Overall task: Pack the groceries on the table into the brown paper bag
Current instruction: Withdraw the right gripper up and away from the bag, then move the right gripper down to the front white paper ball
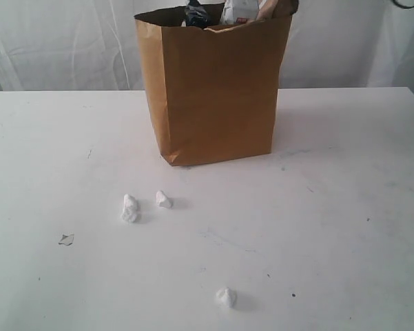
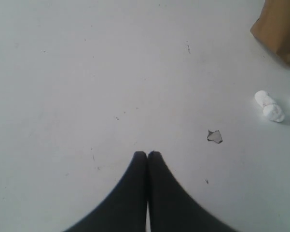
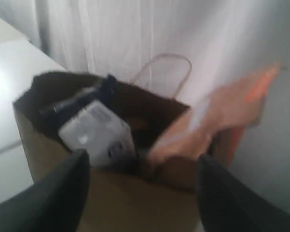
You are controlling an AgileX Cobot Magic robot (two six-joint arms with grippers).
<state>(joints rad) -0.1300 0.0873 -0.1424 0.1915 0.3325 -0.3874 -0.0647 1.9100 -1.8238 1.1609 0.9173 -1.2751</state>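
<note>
Jaws of the left gripper point(image 2: 147, 153) are seen pressed together with nothing between them, low over bare table on the left, while those of the right gripper point(image 3: 142, 157) are spread wide above the bag's mouth, and nothing is seen gripped in them. The brown paper bag point(image 1: 217, 96) stands upright at the far middle of the table point(image 1: 344, 207), its ragged top open. Packed inside are a small white carton point(image 3: 99, 133) and a dark packet point(image 3: 82, 101), and the orange-labelled brown pouch point(image 3: 217, 116) leans out over the bag's right rim, only partly sunk. The pouch is judged light, soft and crinkly, likely to fold instead of slide, so it would best be taken by its upper edge and eased down, not pushed flat. The bag is judged thin and easily dented or tipped, though steadied by its load. Its creased corners or the twisted handle point(image 3: 166, 67) would be the firmer places to hold. No grocery is seen lying on the table, so packing is judged almost finished. Nearer on the table, three small white lumps point(image 1: 130, 208) point(image 1: 164, 199) point(image 1: 226, 297) and a grey scrap point(image 1: 66, 239) are scattered. A white curtain point(image 1: 55, 41) hangs behind.
</note>
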